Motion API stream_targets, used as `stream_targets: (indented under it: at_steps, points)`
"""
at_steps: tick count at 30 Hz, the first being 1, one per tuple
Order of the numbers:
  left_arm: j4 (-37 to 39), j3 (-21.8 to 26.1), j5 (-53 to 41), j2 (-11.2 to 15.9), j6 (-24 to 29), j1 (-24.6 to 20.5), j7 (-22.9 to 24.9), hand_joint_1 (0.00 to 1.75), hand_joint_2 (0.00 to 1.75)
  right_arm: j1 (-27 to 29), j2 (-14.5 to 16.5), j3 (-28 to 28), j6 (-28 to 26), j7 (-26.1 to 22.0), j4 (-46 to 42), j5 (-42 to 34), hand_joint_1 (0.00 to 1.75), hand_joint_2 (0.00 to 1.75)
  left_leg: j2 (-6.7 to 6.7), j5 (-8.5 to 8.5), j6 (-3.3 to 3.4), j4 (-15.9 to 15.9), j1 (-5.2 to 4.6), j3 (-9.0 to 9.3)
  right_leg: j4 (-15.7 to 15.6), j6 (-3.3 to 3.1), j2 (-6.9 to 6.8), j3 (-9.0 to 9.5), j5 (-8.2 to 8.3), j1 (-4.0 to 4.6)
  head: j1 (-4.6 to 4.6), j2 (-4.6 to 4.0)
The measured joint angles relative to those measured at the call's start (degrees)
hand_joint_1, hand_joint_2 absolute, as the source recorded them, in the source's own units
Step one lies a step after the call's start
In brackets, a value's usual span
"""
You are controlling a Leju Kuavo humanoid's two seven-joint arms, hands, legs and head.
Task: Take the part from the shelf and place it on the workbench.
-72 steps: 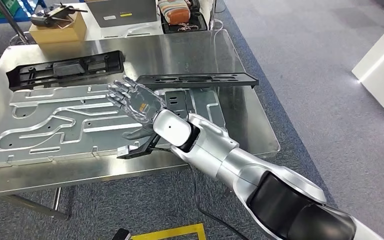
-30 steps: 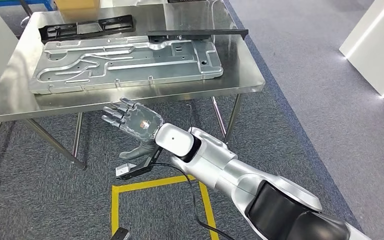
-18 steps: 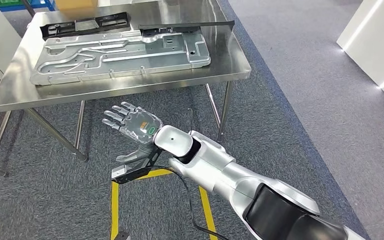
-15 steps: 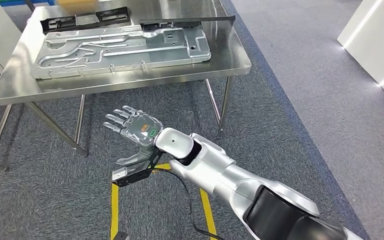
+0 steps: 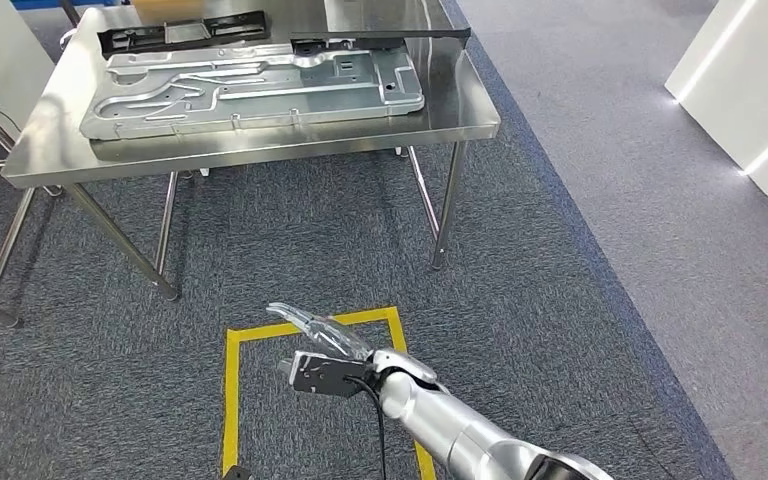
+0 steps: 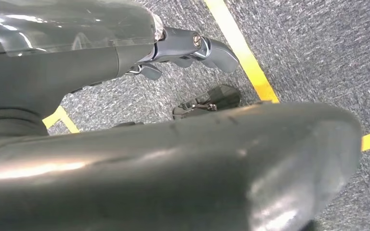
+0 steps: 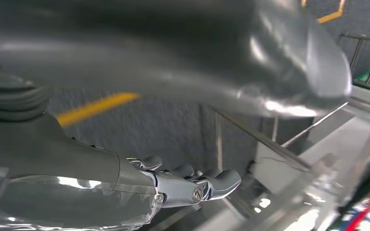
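Right hand [image 5: 322, 340] low over the yellow floor marking [image 5: 232, 400], fingers loose, empty. Left hand [image 6: 188, 45] likewise released. Part [image 5: 380, 37] on workbench [image 5: 260, 150], far.

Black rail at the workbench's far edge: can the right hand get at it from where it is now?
Probably not. The right hand hangs low over the yellow floor marking, short of the workbench; the black rail lies across it.

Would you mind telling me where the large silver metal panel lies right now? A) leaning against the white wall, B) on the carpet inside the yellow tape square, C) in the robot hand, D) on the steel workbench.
D: the silver metal panel lies flat on the steel workbench, with the right robot hand low over the carpet, holding nothing.
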Motion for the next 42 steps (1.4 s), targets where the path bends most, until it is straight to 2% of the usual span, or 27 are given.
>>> stream_targets:
  at_steps: [2,3,5,7,10,11,13,15,16,18,19,20,21,22,23,24,26,28,30,31,33,35,36,37,39,40,42]
  points:
    - [0.0,0.0,-0.1,0.0,0.3,0.0,-0.1,0.00,0.00,2.2,0.0,-1.6,0.4,-0.2,0.7,-1.1,0.00,0.00,0.02,-0.16,-0.79,0.7,-0.06,-0.54,-5.2,-0.50,0.15,3.06,0.81,0.06,-0.01,0.00]
    - [0.0,0.0,-0.2,0.0,0.3,0.0,-0.2,0.00,0.00,3.2,0.0,-2.3,0.7,-0.1,1.1,-1.6,0.00,0.00,0.02,-0.32,-0.95,0.9,-0.13,-0.70,-5.9,-0.87,0.23,3.29,0.64,0.18,-0.01,0.00]
    - [0.0,0.0,-0.4,0.0,0.4,0.1,-0.2,0.00,0.00,5.1,-0.1,-3.5,1.2,0.8,1.8,-2.0,0.00,0.00,-0.02,-0.30,-0.57,0.9,-0.14,-0.78,-6.0,-1.39,0.26,3.25,0.94,0.33,-0.01,0.00]
    - [0.0,0.0,-0.7,0.1,0.6,0.1,-0.2,0.00,0.00,6.6,0.1,-4.2,1.3,2.6,2.3,-1.8,0.00,0.00,-0.05,0.03,-0.19,0.7,-0.17,-0.74,-6.5,-1.47,0.10,3.34,1.35,0.03,-0.01,0.00]
    - [0.0,0.0,-1.1,0.3,0.8,0.1,-0.1,0.00,0.00,8.1,0.5,-4.7,0.5,4.3,2.6,-1.1,0.00,0.00,-0.29,2.85,0.53,-4.2,-0.09,1.38,-8.2,-1.46,-0.05,4.31,1.97,-0.17,-0.02,0.00]
    - [0.0,0.0,-1.3,0.2,0.8,0.1,-0.1,0.00,0.00,8.5,0.6,-4.9,0.2,4.4,2.7,-0.9,0.00,0.00,-0.45,4.05,0.75,-6.4,0.20,2.32,-7.4,-1.45,0.06,4.09,1.07,-0.04,-0.02,0.00]
    - [0.0,0.0,-1.5,0.2,0.8,0.0,0.1,0.00,0.00,9.3,0.5,-5.1,-0.3,4.6,3.0,-0.5,0.00,0.00,-0.91,5.32,0.43,-8.4,1.00,2.99,-2.0,-1.08,0.26,1.77,-2.60,-0.23,-0.02,0.00]
    - [0.0,0.0,-1.7,0.2,0.8,0.1,0.2,0.00,0.00,10.3,0.2,-5.3,-0.7,4.6,3.3,-0.2,0.00,0.00,-1.62,5.44,-0.74,-8.1,1.84,2.38,3.8,-0.16,0.28,-0.64,-5.17,-1.04,-0.01,0.00]
    - [0.0,0.0,-1.7,0.2,0.8,0.2,0.2,0.00,0.00,10.7,0.1,-5.3,-0.9,4.6,3.5,0.0,0.00,0.00,-2.11,5.30,-1.51,-7.5,2.38,1.94,4.4,0.48,0.26,-0.67,-5.05,-1.57,-0.01,0.00]
    - [0.0,0.0,-1.8,0.2,0.7,0.3,0.3,0.00,0.00,11.2,0.0,-5.4,-0.9,4.6,3.7,0.1,0.00,0.00,-3.21,4.42,-3.46,-5.1,3.85,0.55,-0.4,2.29,0.76,2.37,-2.65,-2.98,-0.01,0.00]
    - [0.0,0.0,-1.8,0.4,0.7,0.2,0.3,0.00,0.00,11.3,0.0,-5.4,-0.9,4.6,3.8,0.1,0.00,0.00,-3.78,3.73,-4.60,-3.4,4.35,-0.49,-2.6,3.16,1.87,3.70,-1.95,-3.40,0.01,0.00]
    - [-0.1,0.0,-1.9,0.4,0.7,0.2,0.4,0.00,0.00,11.4,0.0,-5.4,-1.0,4.6,3.8,0.1,0.00,0.00,-4.30,2.99,-5.63,-1.5,4.81,-1.60,-3.9,3.09,2.93,4.42,-1.74,-3.69,0.00,0.00]
    - [-0.1,0.0,-2.0,0.5,0.7,0.2,0.5,0.00,0.00,11.6,0.0,-5.4,-1.0,4.6,3.9,0.2,0.00,0.00,-4.70,2.47,-6.41,-0.2,4.98,-2.56,-3.8,2.52,3.73,4.27,-2.17,-3.73,0.01,0.00]
    - [-0.1,0.0,-2.0,0.6,0.7,0.3,0.7,0.00,0.00,11.9,0.0,-5.4,-1.1,4.6,4.0,0.4,0.00,0.00,-5.02,2.29,-6.90,0.5,4.97,-3.19,-2.6,1.42,4.08,3.59,-2.61,-3.46,0.01,0.00]
    - [-0.1,0.0,-2.1,0.6,0.8,0.4,0.8,0.00,0.00,12.1,0.1,-5.5,-1.2,4.6,4.0,0.6,0.00,0.00,-5.27,2.39,-7.14,0.7,5.12,-3.53,-2.1,0.14,3.58,3.26,-2.71,-3.34,-0.01,0.00]
    - [-0.1,0.0,-2.2,0.6,0.7,0.6,1.0,0.00,0.00,12.3,0.1,-5.5,-1.4,4.5,4.1,0.9,0.00,0.00,-5.10,2.55,-7.17,0.7,5.15,-3.73,-1.8,-0.54,2.99,3.02,-2.71,-3.11,0.00,0.00]
    - [-0.1,0.0,-2.3,0.5,0.7,0.8,1.2,0.00,0.00,12.5,0.3,-5.4,-1.8,4.0,4.2,1.6,0.00,0.00,-3.22,1.12,-6.50,3.4,4.93,-5.14,-1.7,-1.53,1.78,2.74,-2.48,-2.45,-0.02,0.00]
    - [-0.1,0.0,-2.4,0.5,0.7,0.7,1.3,0.00,0.00,12.5,0.4,-5.4,-2.2,3.3,4.5,2.1,0.00,0.00,-1.14,-2.94,-5.25,10.9,3.98,-8.44,-1.9,-2.11,0.29,2.53,-2.21,-1.61,-0.02,0.00]
    - [-0.1,0.0,-2.4,0.5,0.8,0.6,1.4,0.00,0.00,12.5,0.4,-5.4,-2.4,2.8,4.8,2.4,0.00,0.00,-0.80,-6.22,-4.01,18.2,2.72,-11.33,-2.0,-2.57,-1.35,2.34,-2.09,-0.59,-0.01,0.00]
    - [-0.1,0.0,-2.3,0.5,0.8,0.7,1.4,0.00,0.00,12.5,0.4,-5.4,-2.4,2.7,5.0,2.5,0.00,0.00,-0.80,-6.48,-3.16,19.4,2.00,-11.44,-2.0,-2.82,-2.11,2.29,-2.08,-0.01,-0.02,0.00]
    - [-0.1,0.0,-2.2,0.6,0.8,0.8,1.4,0.00,0.00,12.5,0.5,-5.4,-2.4,2.4,5.3,2.9,0.00,0.00,-0.37,-4.38,-0.60,15.5,0.18,-8.54,-2.2,-3.35,-3.56,2.43,-2.11,1.22,-0.01,0.00]
    - [-0.1,0.0,-1.9,0.9,0.8,0.7,1.4,0.00,0.00,12.4,0.9,-5.4,-2.5,2.3,5.5,3.2,0.00,0.00,2.30,-2.31,2.71,8.2,-1.93,-4.28,-2.5,-3.78,-4.95,2.77,-2.06,2.12,-0.01,0.00]
    - [-0.1,0.0,-1.8,1.0,0.8,0.5,1.3,0.00,0.00,12.3,1.1,-5.4,-2.6,2.2,5.6,3.4,0.00,0.00,3.56,-1.87,3.79,5.6,-2.71,-2.98,-2.8,-3.84,-5.69,2.89,-1.97,2.32,-0.01,0.00]
    - [-0.1,0.0,-1.6,1.2,0.8,0.4,1.2,0.00,0.00,12.3,1.2,-5.4,-2.7,2.2,5.6,3.5,0.00,0.00,4.31,-1.83,4.38,4.2,-3.20,-2.45,-3.0,-3.78,-6.45,2.96,-1.85,2.31,-0.01,0.00]
    - [-0.2,0.2,-1.3,1.4,0.8,0.6,1.0,0.00,0.00,12.2,1.4,-5.4,-2.8,2.2,5.8,3.9,0.00,0.00,3.27,-1.06,4.20,2.8,-3.23,-2.00,-3.4,-3.41,-7.59,3.19,-1.63,2.16,-0.01,0.00]
    - [-0.1,0.3,-1.1,1.4,0.8,0.8,0.8,0.00,0.00,12.0,1.4,-5.3,-2.9,2.2,5.9,4.0,0.00,0.00,2.58,-0.39,3.73,1.8,-2.97,-1.59,-3.4,-3.15,-6.81,3.32,-1.70,2.01,0.00,0.00]
    - [-0.1,0.4,-0.9,1.5,0.8,0.9,0.6,0.00,0.00,11.7,1.4,-5.3,-3.1,2.2,6.2,4.1,0.00,0.00,1.19,0.98,2.75,0.2,-2.31,-0.96,-0.9,-2.44,-3.24,2.33,-3.36,1.59,0.02,0.00]
